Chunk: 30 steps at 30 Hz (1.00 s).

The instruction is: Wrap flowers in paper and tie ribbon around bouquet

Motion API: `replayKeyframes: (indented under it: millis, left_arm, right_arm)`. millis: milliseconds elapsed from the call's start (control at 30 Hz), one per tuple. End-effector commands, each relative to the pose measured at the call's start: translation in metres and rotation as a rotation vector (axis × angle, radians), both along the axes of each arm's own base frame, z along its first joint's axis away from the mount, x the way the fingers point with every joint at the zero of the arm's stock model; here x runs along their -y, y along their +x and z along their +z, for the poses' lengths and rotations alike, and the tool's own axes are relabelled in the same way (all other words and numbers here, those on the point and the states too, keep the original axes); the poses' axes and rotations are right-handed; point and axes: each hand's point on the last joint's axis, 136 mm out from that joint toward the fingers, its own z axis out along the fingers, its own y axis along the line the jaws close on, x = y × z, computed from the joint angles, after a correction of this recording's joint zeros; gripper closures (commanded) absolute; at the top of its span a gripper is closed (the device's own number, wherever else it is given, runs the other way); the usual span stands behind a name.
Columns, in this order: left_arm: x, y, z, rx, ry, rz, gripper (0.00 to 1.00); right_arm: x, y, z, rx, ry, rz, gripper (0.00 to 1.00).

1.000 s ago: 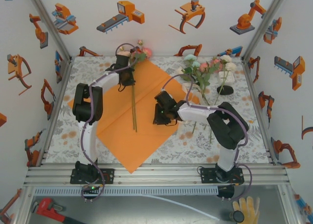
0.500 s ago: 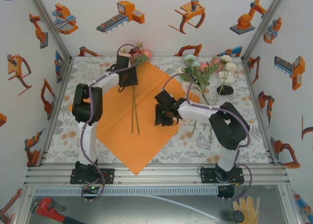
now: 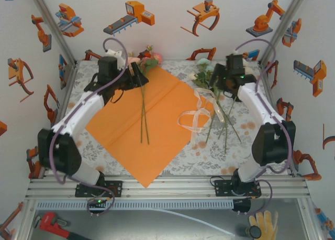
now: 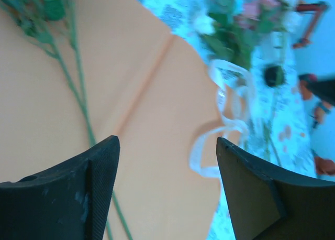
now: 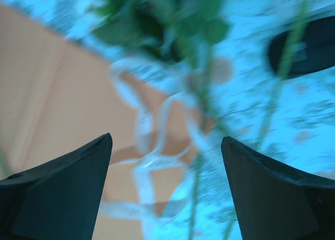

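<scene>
Lowering your spread, empty right end effector [image 5: 166, 145], pinch the flowers [image 5: 167, 14] just beneath it by their stems, avoiding the ribbon [image 3: 191, 118].

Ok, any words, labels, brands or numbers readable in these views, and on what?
No text can be read here.
the wall stickers: drawings of machines, no lettering.
the orange paper: plain, nothing printed.
the black disc: too blurred to tell whether it carries a label.
</scene>
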Motion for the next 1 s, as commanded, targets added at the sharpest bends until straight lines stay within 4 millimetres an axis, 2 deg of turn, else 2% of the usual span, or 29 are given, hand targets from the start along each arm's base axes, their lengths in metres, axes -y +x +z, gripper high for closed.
replayKeyframes:
  millis: [0,33,133,267,300,400,567,700,800,967]
  left_arm:
    - [0.025,-0.054,-0.014,-0.058,-0.052,-0.154,0.26]
    - [0.028,-0.069,-0.015,-0.058,-0.032,-0.178,0.24]
    - [0.033,-0.102,-0.025,-0.063,0.033,-0.226,0.16]
    - [0.026,-0.121,-0.04,-0.08,0.07,-0.217,0.1]
    - [0.022,-0.123,-0.043,-0.083,0.08,-0.204,0.09]
    - [0.016,-0.125,-0.054,-0.095,0.105,-0.184,0.07]
    - [0.016,-0.121,-0.068,-0.127,0.135,-0.174,0.06]
    - [0.022,-0.117,-0.071,-0.137,0.125,-0.18,0.05]
    - [0.024,-0.115,-0.071,-0.138,0.12,-0.179,0.04]
    - [0.022,-0.116,-0.074,-0.142,0.125,-0.172,0.03]
  right_arm:
    - [0.05,0.01,-0.052,-0.162,-0.035,0.018,0.21]
    - [0.059,0.018,-0.063,-0.189,-0.029,0.014,0.21]
    - [0.069,0.038,-0.09,-0.249,-0.017,0.028,0.19]
    - [0.067,0.058,-0.117,-0.281,0.006,0.065,0.1]
    - [0.065,0.061,-0.123,-0.284,0.018,0.076,0.1]
    - [0.051,0.069,-0.123,-0.256,0.063,0.135,0.16]
    - [0.025,0.061,-0.123,-0.239,0.092,0.218,0.16]
    - [0.007,0.058,-0.126,-0.237,0.093,0.267,0.15]
    - [0.004,0.059,-0.136,-0.263,0.067,0.265,0.14]
    - [0.011,0.063,-0.144,-0.294,0.026,0.233,0.14]
